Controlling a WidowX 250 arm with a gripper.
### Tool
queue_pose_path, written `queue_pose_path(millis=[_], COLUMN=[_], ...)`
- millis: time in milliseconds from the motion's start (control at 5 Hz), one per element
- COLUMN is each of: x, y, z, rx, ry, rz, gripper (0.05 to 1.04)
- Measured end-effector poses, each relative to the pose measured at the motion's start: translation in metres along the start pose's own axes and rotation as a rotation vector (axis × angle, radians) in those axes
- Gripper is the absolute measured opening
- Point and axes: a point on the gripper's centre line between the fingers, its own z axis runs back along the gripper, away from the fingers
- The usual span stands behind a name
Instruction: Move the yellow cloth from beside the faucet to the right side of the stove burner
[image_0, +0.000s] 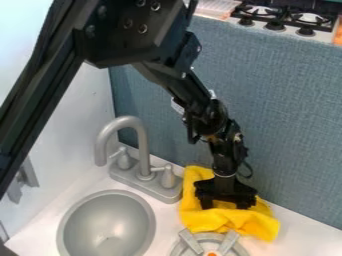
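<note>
Black tool down on yellow cloth, right of the sink

Black robot arm (137, 37) enters from the top edge and upper left and slants down to the right across the scene. Its black two-finger tool (225, 203) points downward, set against the bunched yellow cloth (217, 220). Fingers stand apart, one at each side, with yellow folds showing between them.

Cloth lies on the white counter (300, 237), creased and heaped. One part runs up behind the tool, beside the faucet; the rest spreads toward the front and right, ending in a loose corner. Behind it rises a blue-grey textured panel (287, 125).

Left of the cloth: grey faucet (141, 145) with a curved spout, its base carrying two grey handles, one on each side of the spout. The right-hand end of the base sits close by the cloth's edge. In front of the faucet, a round grey sink basin (77, 215) is let into the counter.

Bottom edge: grey toy burner (229, 242) with raised bars and an orange centre, partly cut off, just in front of the cloth. The cloth's front edge comes right up to the bars; cannot tell whether they touch.

Farther off, beyond the panel at upper right: a white stove with black grates (317, 18) and a row of dark knobs (274, 26). At left, a pale wall (80, 107) meets the panel at a corner.
</note>
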Motion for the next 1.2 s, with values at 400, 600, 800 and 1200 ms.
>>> queue_pose_path(millis=[400,600,800,1200], x=[-0.038,-0.057,-0.059,-0.037], y=[-0.092,-0.131,-0.131,-0.127], z=[-0.001,-0.003,-0.003,0.038], rx=[-0.118,-0.175,-0.175,-0.114], ry=[0.134,0.16,0.164,0.021], rz=[-0.352,-0.423,-0.436,-0.406], gripper=[1.001,1.001,1.001,1.001])
